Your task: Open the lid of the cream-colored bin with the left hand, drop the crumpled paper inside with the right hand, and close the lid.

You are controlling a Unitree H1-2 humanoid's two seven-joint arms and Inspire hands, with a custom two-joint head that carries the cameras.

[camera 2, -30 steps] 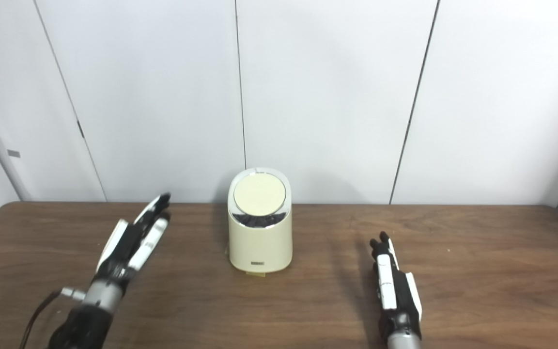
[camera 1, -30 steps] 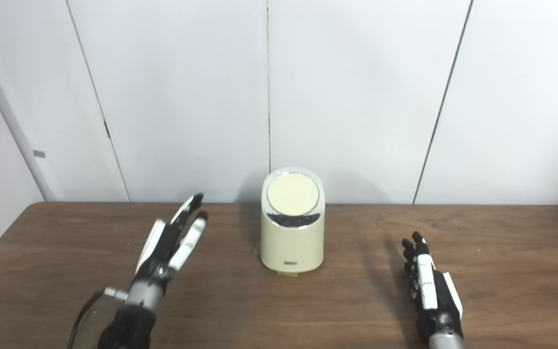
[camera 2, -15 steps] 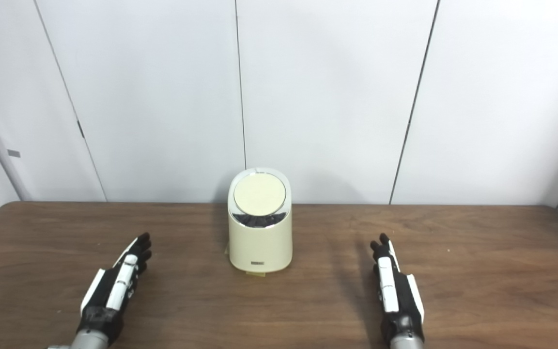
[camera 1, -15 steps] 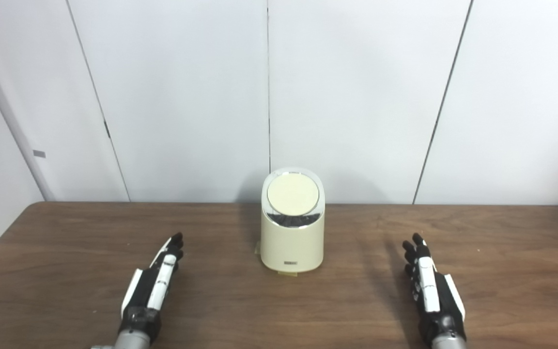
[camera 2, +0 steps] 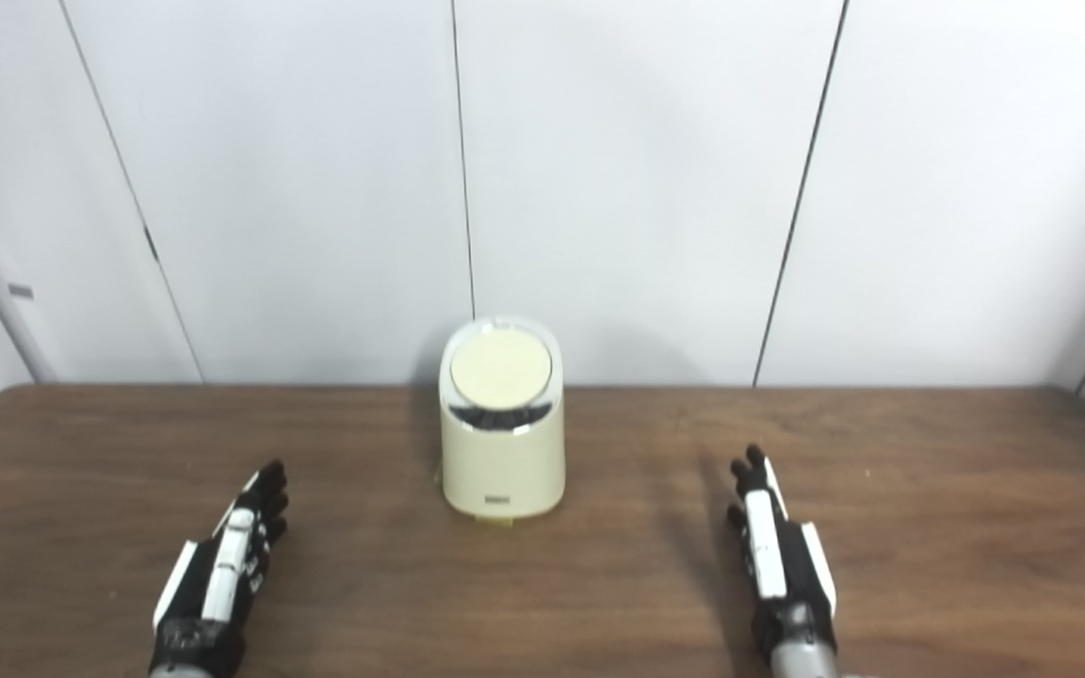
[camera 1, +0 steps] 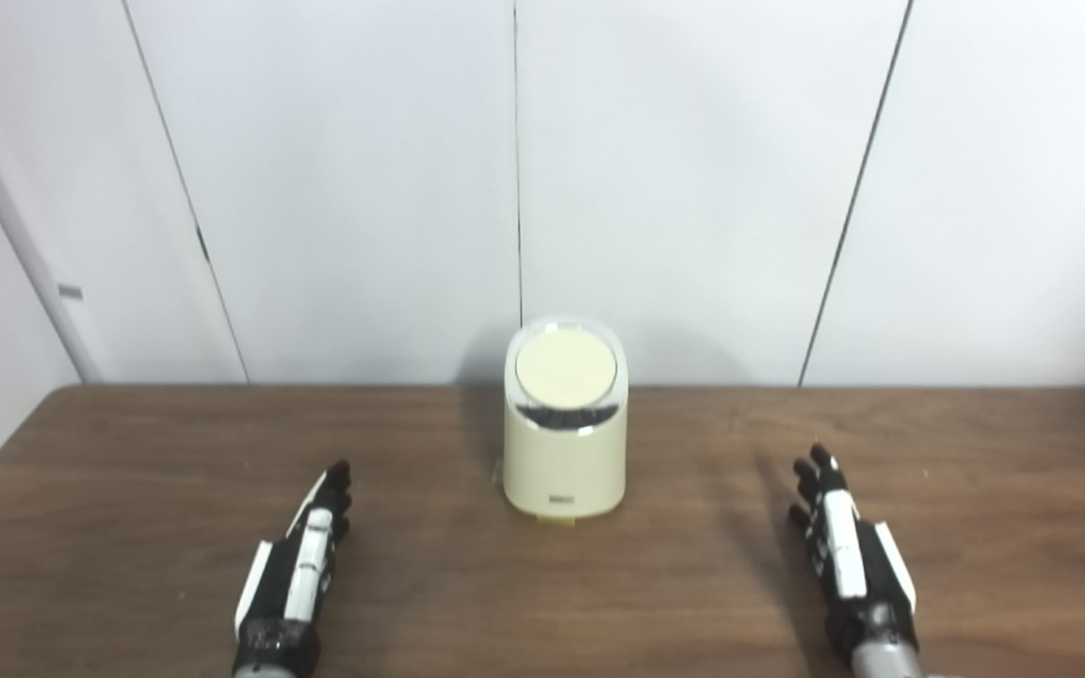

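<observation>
Left eye view: a rounded, smooth cream-colored bin (camera 1: 565,424) with a flat round lid (camera 1: 566,366), shut, is seen mid-surface (camera 1: 128,490) on dark woodgrain.

Right eye view: the left hand (camera 2: 222,565) and right hand (camera 2: 778,556) are laid flat, fingers extended, empty, well apart from the bin.

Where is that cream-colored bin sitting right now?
The bin stands upright toward the back middle of the wooden table, close to the white wall, with its lid down. It sits between and beyond the left hand and right hand.
</observation>
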